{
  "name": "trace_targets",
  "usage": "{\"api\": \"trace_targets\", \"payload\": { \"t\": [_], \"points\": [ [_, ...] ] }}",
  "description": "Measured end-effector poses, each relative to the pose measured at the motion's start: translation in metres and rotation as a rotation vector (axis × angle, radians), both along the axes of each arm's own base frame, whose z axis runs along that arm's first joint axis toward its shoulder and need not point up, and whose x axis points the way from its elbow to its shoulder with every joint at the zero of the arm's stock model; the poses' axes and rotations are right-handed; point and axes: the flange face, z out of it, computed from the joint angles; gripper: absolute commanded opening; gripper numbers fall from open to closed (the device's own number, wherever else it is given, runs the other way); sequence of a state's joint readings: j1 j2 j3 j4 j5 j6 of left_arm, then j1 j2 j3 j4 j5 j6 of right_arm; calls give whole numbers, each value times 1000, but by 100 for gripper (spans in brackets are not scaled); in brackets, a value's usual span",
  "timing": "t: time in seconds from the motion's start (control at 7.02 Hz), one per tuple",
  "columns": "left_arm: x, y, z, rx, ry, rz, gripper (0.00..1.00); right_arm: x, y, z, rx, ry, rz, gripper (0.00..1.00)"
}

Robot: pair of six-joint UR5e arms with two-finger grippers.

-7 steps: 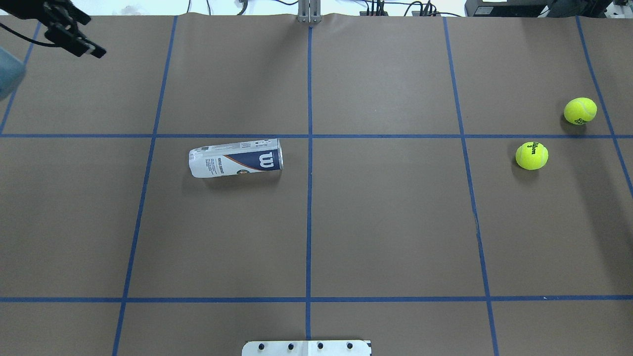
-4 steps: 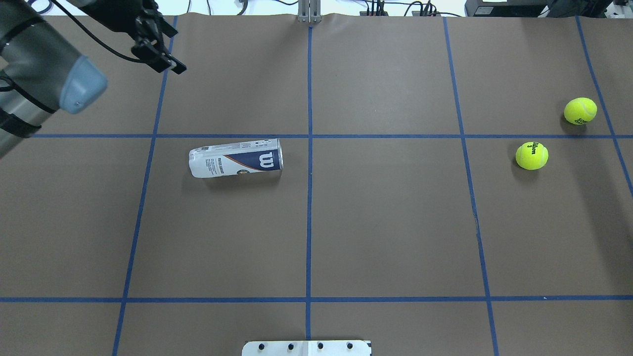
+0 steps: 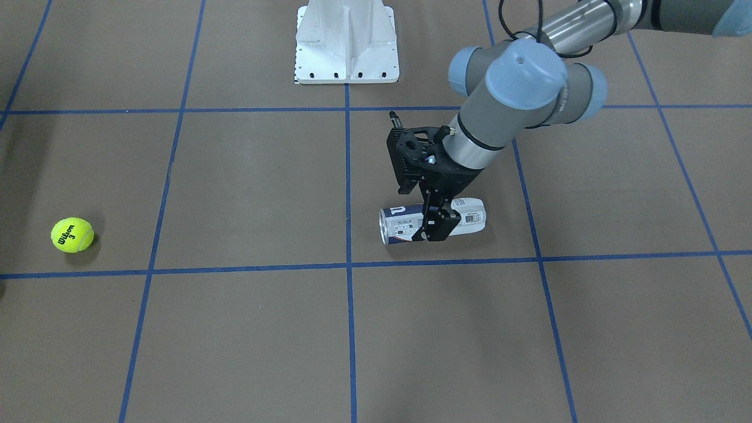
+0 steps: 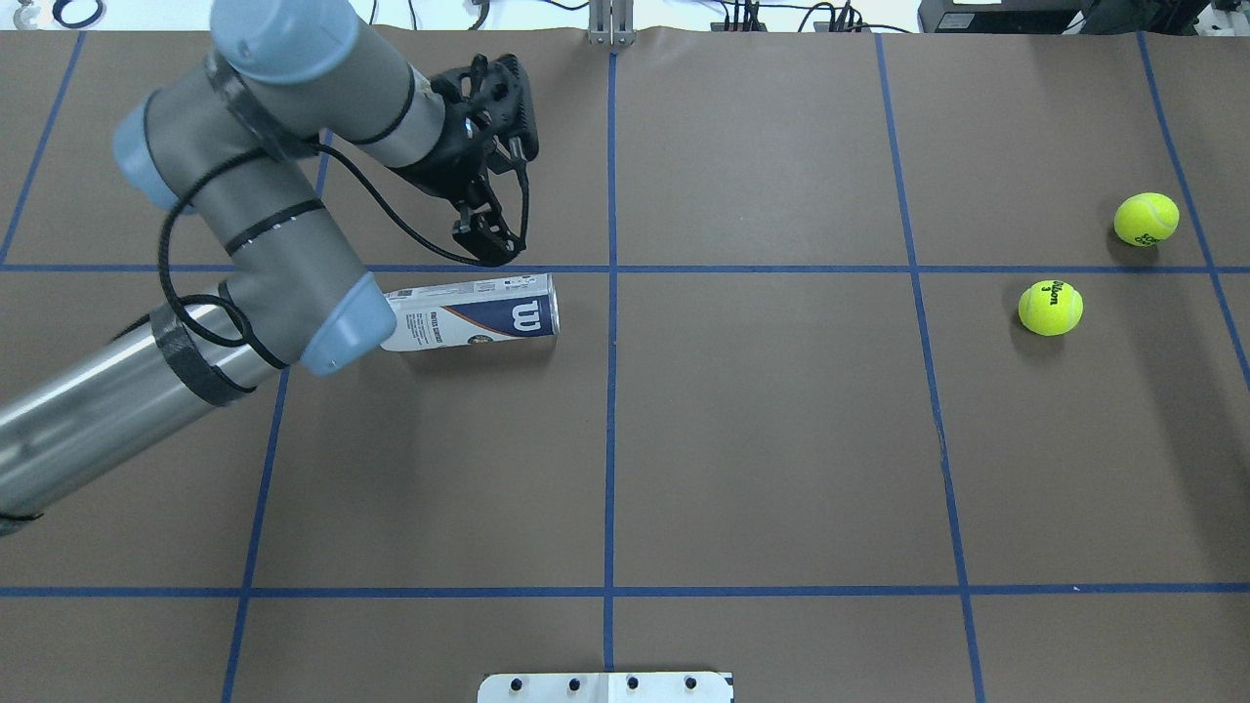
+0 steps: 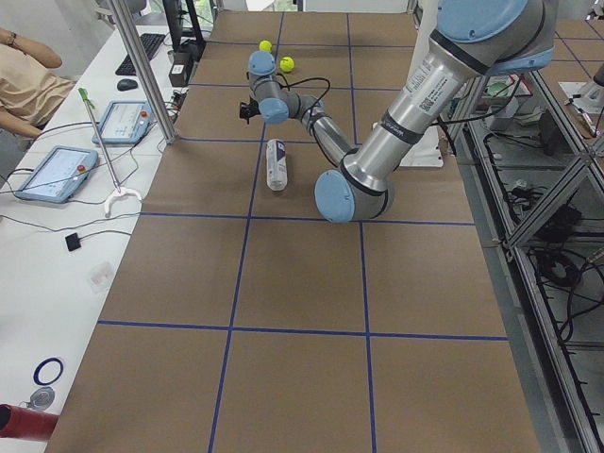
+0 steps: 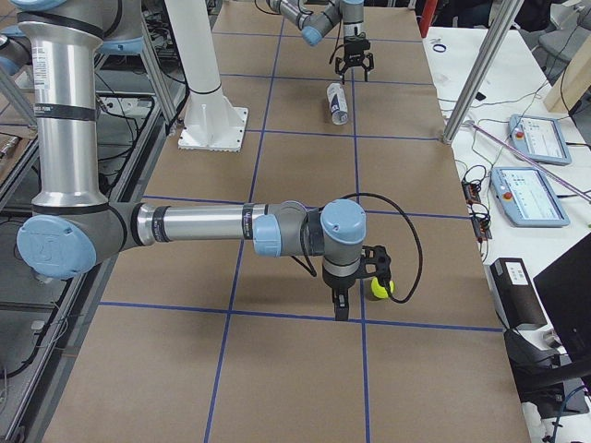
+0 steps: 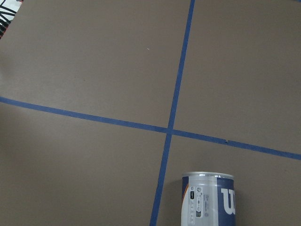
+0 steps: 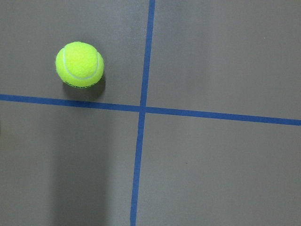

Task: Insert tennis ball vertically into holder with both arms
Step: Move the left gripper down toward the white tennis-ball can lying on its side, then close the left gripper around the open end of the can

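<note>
The holder (image 4: pixel 469 312), a clear can with a white and navy label, lies on its side left of the table's centre, mouth toward the middle; it also shows in the front view (image 3: pixel 399 226) and the left wrist view (image 7: pixel 209 200). My left gripper (image 4: pixel 485 244) hovers open well above it (image 3: pixel 436 230), touching nothing. One tennis ball (image 4: pixel 1050 308) with black print rests at the right (image 3: pixel 72 235). A second ball (image 4: pixel 1145 219) lies beyond it (image 8: pixel 79 64). My right gripper (image 6: pixel 358 288) shows only in the exterior right view, high over the balls; it is open.
The white pedestal base (image 3: pixel 346 41) stands at the robot's edge of the table. Blue tape lines (image 4: pixel 610 391) divide the brown surface into squares. A metal post (image 4: pixel 610 24) stands at the far edge. Tablets and cables lie on a side desk (image 5: pixel 57 175).
My left arm has swung in from the far left corner to the can and now hovers over it. The can and both balls have not moved.
</note>
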State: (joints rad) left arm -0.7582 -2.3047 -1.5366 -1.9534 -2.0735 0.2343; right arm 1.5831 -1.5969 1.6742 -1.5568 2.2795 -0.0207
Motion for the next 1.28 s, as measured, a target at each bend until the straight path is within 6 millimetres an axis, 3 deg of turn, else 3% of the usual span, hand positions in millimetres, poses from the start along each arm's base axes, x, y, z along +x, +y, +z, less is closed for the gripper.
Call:
{"api": "trace_targets", "payload": {
  "t": [0.28, 1.28],
  "points": [
    [33, 22, 0, 18, -20, 15, 99, 0, 0, 1, -2, 0, 0, 100],
    [89, 28, 47, 10, -143, -17, 99, 1, 4, 4, -9, 0, 1, 100]
  ]
}}
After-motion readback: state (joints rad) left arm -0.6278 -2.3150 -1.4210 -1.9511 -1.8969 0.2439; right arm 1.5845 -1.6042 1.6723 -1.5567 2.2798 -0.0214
